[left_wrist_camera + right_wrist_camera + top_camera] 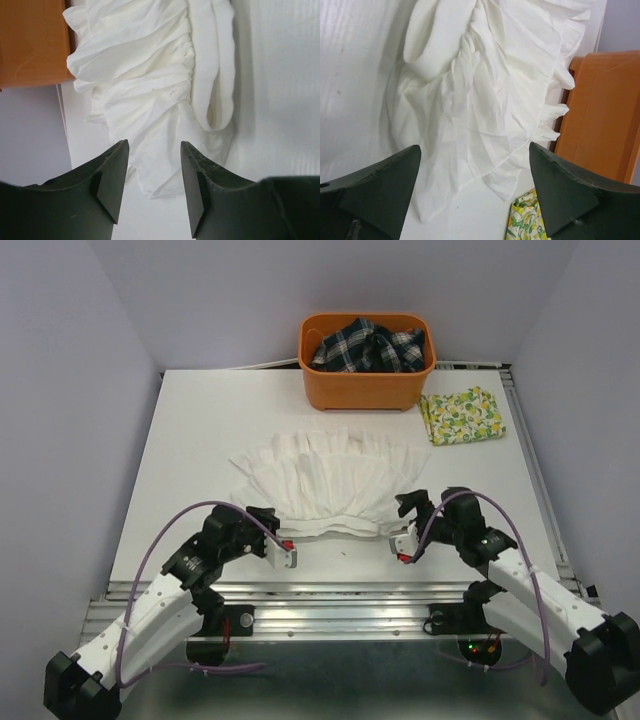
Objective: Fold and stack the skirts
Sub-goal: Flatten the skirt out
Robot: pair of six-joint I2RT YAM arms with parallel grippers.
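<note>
The plain white crinkly skirt (330, 480) lies spread flat in the middle of the table, waistband toward me. It fills the left wrist view (145, 85) and the right wrist view (485, 95). The lemon-print skirt (461, 416) lies folded at the back right; a corner shows in the right wrist view (527, 222). My left gripper (262, 520) is open and empty, just off the skirt's near left corner. My right gripper (412, 508) is open wide and empty at the skirt's near right corner.
An orange plastic basket (366, 388) with a dark plaid garment (368, 348) stands at the back centre, just behind the far edge of the white skirt. The basket also shows in both wrist views (32, 45) (602, 115). Metal rails run along the table's near and right edges.
</note>
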